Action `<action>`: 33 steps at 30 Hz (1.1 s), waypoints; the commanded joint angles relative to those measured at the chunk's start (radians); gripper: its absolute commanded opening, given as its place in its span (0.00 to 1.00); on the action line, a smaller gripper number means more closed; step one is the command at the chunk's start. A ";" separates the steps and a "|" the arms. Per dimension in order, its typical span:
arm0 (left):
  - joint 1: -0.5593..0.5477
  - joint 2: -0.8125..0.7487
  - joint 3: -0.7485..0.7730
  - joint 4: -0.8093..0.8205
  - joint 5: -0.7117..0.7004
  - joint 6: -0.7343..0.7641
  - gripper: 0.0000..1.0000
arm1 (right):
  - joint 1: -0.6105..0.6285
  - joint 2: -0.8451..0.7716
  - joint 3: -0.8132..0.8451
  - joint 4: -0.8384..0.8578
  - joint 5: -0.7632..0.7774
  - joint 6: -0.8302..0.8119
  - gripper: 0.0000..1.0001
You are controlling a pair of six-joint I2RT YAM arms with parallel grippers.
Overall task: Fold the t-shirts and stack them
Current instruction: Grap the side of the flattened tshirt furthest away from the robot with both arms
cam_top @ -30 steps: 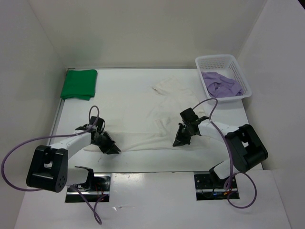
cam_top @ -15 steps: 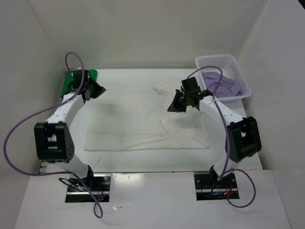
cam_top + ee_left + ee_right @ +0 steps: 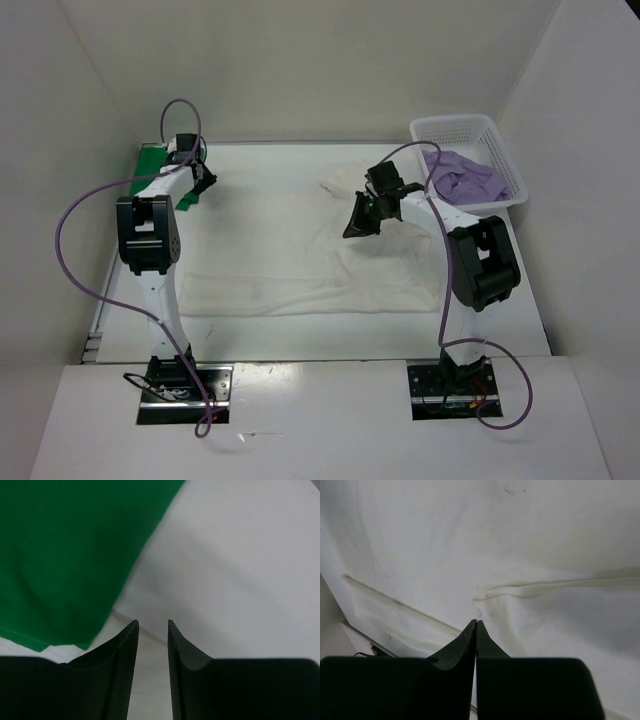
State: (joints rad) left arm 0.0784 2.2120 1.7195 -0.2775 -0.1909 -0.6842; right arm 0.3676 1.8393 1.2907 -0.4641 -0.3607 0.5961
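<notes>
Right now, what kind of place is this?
Probably a robot testing booth: plain white walls box in a table, the left arm and right arm are bolted at its edge, and a white t-shirt lies spread.

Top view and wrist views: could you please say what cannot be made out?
- Green t-shirt: top view, left arm covers part; left wrist view crops it.
- Lavender t-shirt: top view, basket wall hides its lower part.
</notes>
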 commanded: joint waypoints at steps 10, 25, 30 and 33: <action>0.006 0.055 0.078 -0.065 -0.122 0.083 0.44 | -0.039 0.043 0.133 0.024 -0.030 -0.042 0.06; 0.006 0.054 0.026 -0.051 -0.102 0.094 0.33 | -0.075 0.155 0.266 0.024 -0.030 -0.051 0.22; 0.006 0.035 0.003 -0.051 -0.113 0.104 0.41 | -0.148 0.235 0.421 0.012 -0.030 -0.033 0.33; 0.006 0.025 -0.008 -0.042 -0.122 0.104 0.43 | -0.167 0.302 0.514 0.012 -0.030 -0.021 0.34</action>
State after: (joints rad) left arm 0.0780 2.2578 1.7363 -0.3271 -0.2867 -0.6018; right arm 0.2256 2.0960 1.7042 -0.4652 -0.3897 0.5655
